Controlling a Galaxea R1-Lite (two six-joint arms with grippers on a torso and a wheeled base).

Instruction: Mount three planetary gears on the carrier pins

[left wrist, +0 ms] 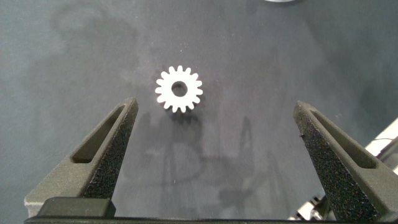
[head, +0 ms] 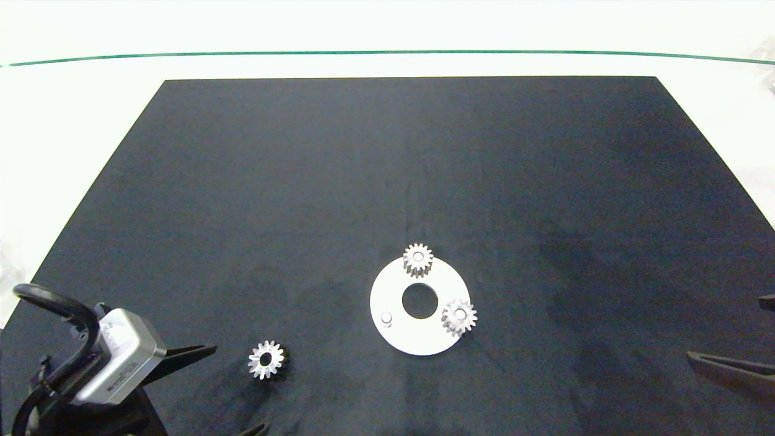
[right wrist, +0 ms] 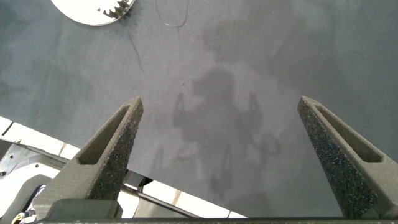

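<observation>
Two of the three small silver metal spur gears already sit on the flat white ring-shaped disc [head: 399, 339]: one gear [head: 418, 260] on the pin at the disc's far edge, another [head: 459, 316] on the pin at its right side, each showing a pale pin end in its centre hole. The third short whitish cylindrical pin [head: 386, 317], on the disc's left side, stands bare, so by my reading the job is two-thirds done and one placement remains. The last loose gear [head: 266, 360] lies flat on the black mat [head: 387, 169] covering the tabletop, well to the left of the disc and apart from it; its blunt teeth look crisp, its round centre hole is open and dark, and its sides are dark. The left hand [left wrist: 214, 134] hangs just by this gear with its two grey fingers spread wide and empty, the gear lying ahead of the gap between them and touching neither. The right hand [right wrist: 221, 127] is parked near the mat's right edge, likewise spread and holding nothing, with the disc's rim and one gear's teeth at the edge of its view.
</observation>
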